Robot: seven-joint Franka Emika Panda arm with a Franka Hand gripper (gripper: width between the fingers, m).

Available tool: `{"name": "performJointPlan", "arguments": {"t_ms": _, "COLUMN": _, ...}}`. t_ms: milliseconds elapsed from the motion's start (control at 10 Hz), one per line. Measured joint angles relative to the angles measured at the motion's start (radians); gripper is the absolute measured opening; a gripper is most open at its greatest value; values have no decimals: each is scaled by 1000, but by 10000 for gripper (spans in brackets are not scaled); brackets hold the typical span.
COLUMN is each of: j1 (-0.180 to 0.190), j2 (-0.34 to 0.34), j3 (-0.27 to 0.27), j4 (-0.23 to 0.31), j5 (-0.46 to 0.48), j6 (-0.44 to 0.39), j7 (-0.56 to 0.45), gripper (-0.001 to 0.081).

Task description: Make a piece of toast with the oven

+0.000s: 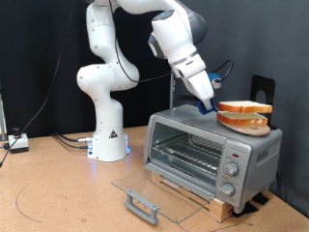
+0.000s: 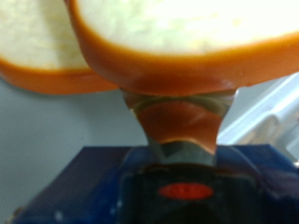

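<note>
Down at the near edge of the exterior view, the clear glass oven door with its grey bar handle (image 1: 141, 203) lies folded flat on the brown tabletop (image 1: 58, 193), so the boxy silver-grey toaster oven (image 1: 214, 155) stands open with its wire rack (image 1: 191, 150) bare. Up on the oven's roof, toward the right, two pale tan bread slices with orange-brown crusts are one above the other. The upper one, the piece of toast (image 1: 244, 106), is held just above the second slice (image 1: 243, 121). The white Panda arm's blue-tipped gripper (image 1: 206, 104) reaches down from the upper left and meets the upper slice at its left edge. The wrist view fills with crust: the toast's orange rim (image 2: 187, 61) sits right between the fingers, the other slice (image 2: 37, 47) off to one side. The jaws look clamped on that upper slice's edge, the slice held flat and stretching away from them to the right. Open air above and left of the oven roof; a black stand (image 1: 262, 92) rises just behind the bread.
</note>
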Motion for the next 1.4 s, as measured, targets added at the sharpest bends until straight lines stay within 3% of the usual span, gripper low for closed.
{"name": "performJointPlan", "arguments": {"t_ms": 400, "j1": -21, "j2": -41, "j3": -56, "j4": 11, "j5": -27, "j6": -106, "j7": -9, "gripper": 405}}
{"name": "performJointPlan", "arguments": {"t_ms": 600, "j1": -21, "j2": -40, "j3": -61, "j4": 4, "j5": -5, "j6": -83, "j7": -13, "gripper": 405}}
{"name": "performJointPlan", "arguments": {"t_ms": 800, "j1": -34, "j2": -42, "j3": -113, "j4": 2, "j5": 29, "j6": -70, "j7": -30, "gripper": 405}}
{"name": "performJointPlan", "arguments": {"t_ms": 1200, "j1": -106, "j2": -47, "j3": -218, "j4": 3, "j5": 4, "j6": -122, "j7": -56, "gripper": 405}}
{"name": "performJointPlan", "arguments": {"t_ms": 1400, "j1": -152, "j2": -47, "j3": -258, "j4": 3, "j5": -67, "j6": -139, "j7": -104, "gripper": 405}}
